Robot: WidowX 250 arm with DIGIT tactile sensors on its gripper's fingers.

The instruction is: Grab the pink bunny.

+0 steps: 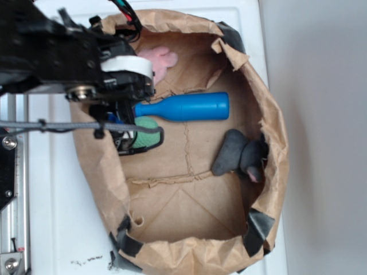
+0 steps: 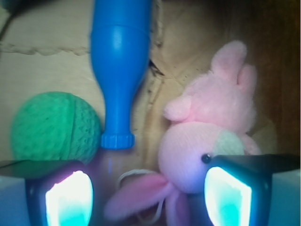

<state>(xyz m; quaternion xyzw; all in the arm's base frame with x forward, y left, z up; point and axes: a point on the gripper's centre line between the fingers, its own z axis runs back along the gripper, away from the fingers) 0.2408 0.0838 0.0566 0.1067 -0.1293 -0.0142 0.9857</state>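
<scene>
The pink bunny (image 2: 207, 127) lies on the brown paper in the wrist view, its head and floppy ears (image 2: 141, 195) nearest the camera. My gripper (image 2: 148, 200) is open, its two fingers standing wide apart; the ears and part of the head sit in the gap, and the right finger (image 2: 228, 197) covers part of the face. From the exterior view only a bit of the bunny (image 1: 159, 59) shows at the bag's back left, beside the black arm, and the gripper (image 1: 137, 134) is mostly hidden under it.
A blue bottle (image 1: 186, 106) (image 2: 120, 70) lies across the middle, cap toward the gripper. A green knitted ball (image 2: 54, 125) (image 1: 146, 130) sits by the left finger. A dark grey plush (image 1: 241, 154) rests at the right wall of the paper bag (image 1: 275, 143).
</scene>
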